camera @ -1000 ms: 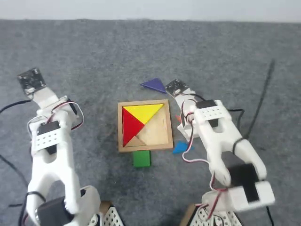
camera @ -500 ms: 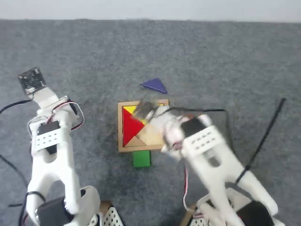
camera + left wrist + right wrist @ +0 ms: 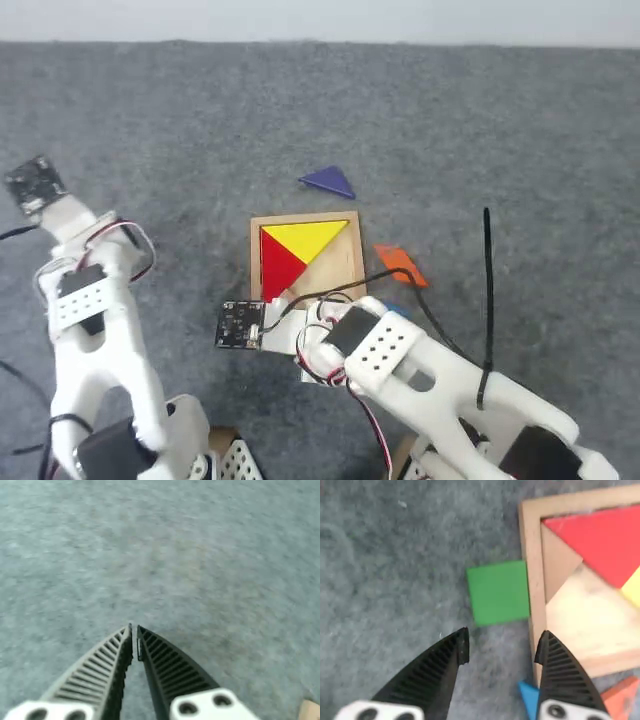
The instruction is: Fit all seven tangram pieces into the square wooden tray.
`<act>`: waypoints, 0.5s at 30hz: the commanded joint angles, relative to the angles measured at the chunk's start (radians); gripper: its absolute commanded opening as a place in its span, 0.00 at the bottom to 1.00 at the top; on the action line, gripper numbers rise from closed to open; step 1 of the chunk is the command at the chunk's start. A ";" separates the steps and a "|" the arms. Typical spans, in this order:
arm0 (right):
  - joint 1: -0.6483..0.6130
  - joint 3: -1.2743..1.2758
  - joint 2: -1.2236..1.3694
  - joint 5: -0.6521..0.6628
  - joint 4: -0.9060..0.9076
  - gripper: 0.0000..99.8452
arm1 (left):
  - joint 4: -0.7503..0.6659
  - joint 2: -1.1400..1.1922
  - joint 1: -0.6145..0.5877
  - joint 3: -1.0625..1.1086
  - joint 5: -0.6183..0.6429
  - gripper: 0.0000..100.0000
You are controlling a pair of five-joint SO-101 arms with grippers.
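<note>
Grey carpet (image 3: 480,120) open all round, right pincer (image 3: 503,632) apart nr green square (image 3: 499,592) beside tray (image 3: 530,555) edge, left pincer (image 3: 134,627) together.

I can read no text, number, label or sign on any of my feeds. The dark board on the right wrist (image 3: 240,325) and the dark board on the left wrist (image 3: 33,186) carry pale specks, too small for me to make out.
</note>
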 commanded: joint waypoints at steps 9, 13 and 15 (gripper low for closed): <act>-0.013 -0.011 0.143 0.012 -0.156 0.23 | -0.029 -0.034 -0.094 -0.058 0.086 0.01; -0.051 -0.043 0.229 0.012 -0.151 0.23 | -0.029 -0.034 -0.101 -0.058 0.086 0.01; -0.067 -0.052 0.246 0.012 -0.153 0.23 | -0.029 -0.034 -0.107 -0.059 0.091 0.01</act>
